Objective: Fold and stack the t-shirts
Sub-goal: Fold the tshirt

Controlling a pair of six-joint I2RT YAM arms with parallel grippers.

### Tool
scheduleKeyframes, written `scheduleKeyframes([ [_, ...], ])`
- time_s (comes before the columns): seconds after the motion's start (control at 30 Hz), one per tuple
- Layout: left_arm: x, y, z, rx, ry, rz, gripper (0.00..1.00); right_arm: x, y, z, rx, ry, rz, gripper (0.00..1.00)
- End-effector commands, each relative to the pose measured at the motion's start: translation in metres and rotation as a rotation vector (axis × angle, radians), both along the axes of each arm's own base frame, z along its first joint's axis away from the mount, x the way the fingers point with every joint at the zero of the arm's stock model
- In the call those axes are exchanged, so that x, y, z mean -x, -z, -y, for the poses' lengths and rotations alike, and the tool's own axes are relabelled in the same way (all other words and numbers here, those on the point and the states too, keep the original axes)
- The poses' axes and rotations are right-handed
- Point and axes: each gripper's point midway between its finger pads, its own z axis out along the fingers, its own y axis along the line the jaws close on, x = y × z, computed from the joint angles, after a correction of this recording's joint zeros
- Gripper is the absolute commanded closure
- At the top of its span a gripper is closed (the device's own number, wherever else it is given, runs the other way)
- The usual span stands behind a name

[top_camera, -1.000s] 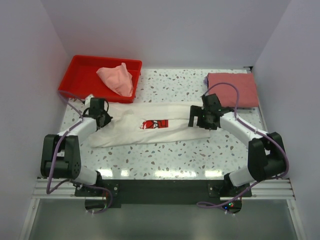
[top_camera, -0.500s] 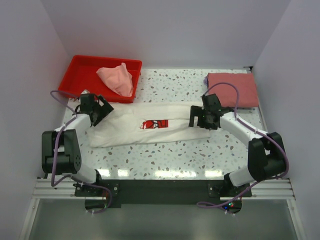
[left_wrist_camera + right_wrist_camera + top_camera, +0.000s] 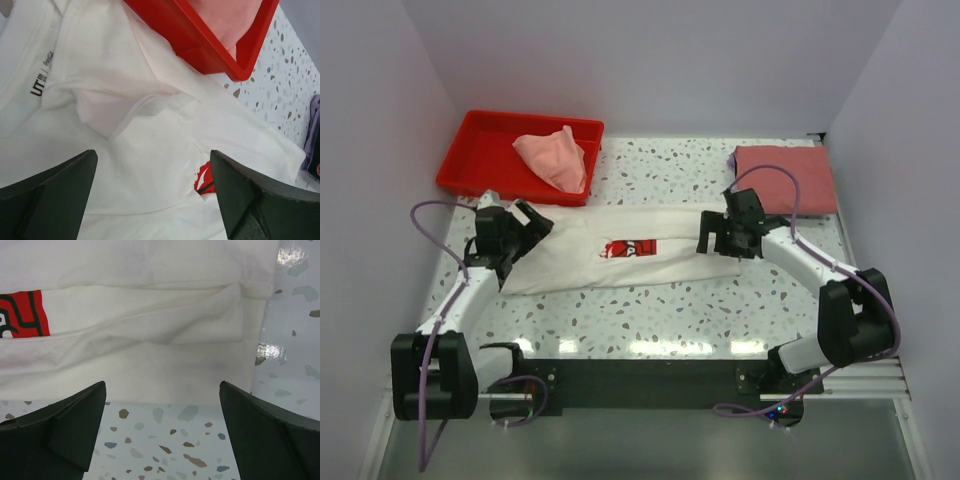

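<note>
A white t-shirt [image 3: 620, 255] with a red chest print [image 3: 628, 248] lies folded into a long band across the middle of the table. My left gripper [image 3: 527, 222] hovers open over its left end, nothing between the fingers; the left wrist view shows the cloth [image 3: 150, 145] and print [image 3: 202, 179] below the open gripper [image 3: 152, 162]. My right gripper [image 3: 716, 236] stands open above the band's right end; in the right wrist view its open gripper [image 3: 162, 392] straddles the hem of the white tee [image 3: 150, 345]. A pale pink t-shirt [image 3: 555, 158] lies crumpled in the tray. A dusty-red t-shirt [image 3: 785, 178] lies folded at the back right.
The red plastic tray [image 3: 480, 150] stands at the back left, its corner [image 3: 235, 70] close beyond the left gripper. Purple walls close in the table on the left, back and right. Bare terrazzo table [image 3: 650, 310] runs between the white tee and the arm bases.
My left gripper has opened and let go of the white tee's left end, and it has lifted a little. The right arm has stayed still, open.
</note>
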Motion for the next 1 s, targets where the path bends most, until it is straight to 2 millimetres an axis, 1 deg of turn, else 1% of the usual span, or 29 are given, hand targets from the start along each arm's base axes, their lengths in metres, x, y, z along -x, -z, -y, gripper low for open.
scheduleKeyframes([
  [0.0,-0.007,-0.002,0.023,0.027,0.07,0.042,0.0,-0.005,-0.016,-0.007,-0.04,-0.033,0.07,0.01],
  [0.03,-0.008,0.006,0.029,0.017,0.081,0.018,0.0,-0.005,-0.016,-0.007,-0.041,-0.032,0.068,0.01],
  [0.07,-0.014,0.005,0.028,0.009,0.079,0.027,0.0,-0.005,-0.015,-0.006,-0.038,-0.034,0.067,0.01],
  [0.1,-0.018,0.013,0.026,-0.001,0.073,0.007,0.0,-0.005,-0.016,-0.007,-0.037,-0.036,0.066,0.01],
  [0.17,-0.032,0.011,0.02,-0.028,0.047,0.035,0.0,-0.005,-0.016,-0.005,-0.029,-0.036,0.069,0.01],
  [0.2,-0.038,0.021,0.018,-0.036,0.044,0.011,0.0,-0.004,-0.016,-0.005,-0.027,-0.038,0.068,0.01],
  [0.23,-0.044,0.021,0.016,-0.051,0.044,0.018,0.0,-0.004,-0.015,-0.005,-0.024,-0.038,0.067,0.01],
  [0.27,-0.06,0.009,0.016,-0.052,0.042,0.065,0.0,-0.005,-0.014,-0.005,-0.024,-0.038,0.066,0.01],
  [0.3,-0.068,0.018,0.014,-0.058,0.04,0.052,0.0,-0.004,-0.013,-0.005,-0.023,-0.043,0.064,0.01],
  [0.33,-0.083,0.005,0.013,-0.074,0.037,0.09,0.0,-0.005,-0.013,-0.005,-0.021,-0.043,0.063,0.01],
  [0.37,-0.092,0.003,0.009,-0.085,0.03,0.1,0.0,-0.005,-0.012,-0.005,-0.021,-0.038,0.065,0.01],
  [0.4,-0.1,0.009,0.007,-0.093,0.031,0.091,0.0,-0.006,-0.012,-0.005,-0.022,-0.037,0.073,0.01],
  [0.43,-0.11,0.001,-0.001,-0.104,-0.003,0.101,0.0,-0.008,-0.012,-0.004,-0.023,-0.033,0.079,0.01],
  [0.47,-0.114,0.002,0.002,-0.094,0.012,0.097,0.0,-0.007,-0.012,-0.003,-0.019,-0.032,0.079,0.01],
  [0.5,-0.117,0.005,-0.009,-0.095,-0.012,0.087,0.0,-0.008,-0.013,-0.003,-0.015,-0.029,0.081,0.01],
  [0.63,-0.122,0.006,-0.016,-0.112,-0.039,0.067,0.0,-0.007,-0.015,-0.001,-0.005,-0.036,0.088,0.01],
  [0.67,-0.122,0.011,-0.018,-0.119,-0.049,0.046,0.0,-0.008,-0.015,0.002,0.01,-0.029,0.091,0.01],
  [0.7,-0.123,0.013,-0.019,-0.123,-0.051,0.034,0.0,-0.009,-0.017,0.002,0.011,-0.028,0.095,0.01],
  [0.77,-0.121,0.014,-0.016,-0.117,-0.036,0.004,0.0,-0.011,-0.02,0.001,0.009,-0.032,0.105,0.01],
  [0.8,-0.12,0.01,-0.015,-0.113,-0.03,0.01,0.0,-0.013,-0.024,0.0,0.004,-0.033,0.114,0.01],
  [0.87,-0.114,0.009,-0.015,-0.116,-0.038,0.013,0.0,-0.016,-0.029,-0.002,-0.005,-0.042,0.125,0.01],
  [0.9,-0.111,0.0,-0.018,-0.122,-0.053,0.032,0.0,-0.018,-0.032,-0.004,-0.007,-0.044,0.133,0.01],
  [0.93,-0.103,0.004,-0.019,-0.126,-0.065,0.01,0.0,-0.019,-0.031,-0.004,-0.005,-0.045,0.13,0.01],
  [0.97,-0.099,0.002,-0.021,-0.13,-0.071,0.01,0.0,-0.019,-0.03,-0.008,-0.026,-0.063,0.124,0.01],
])
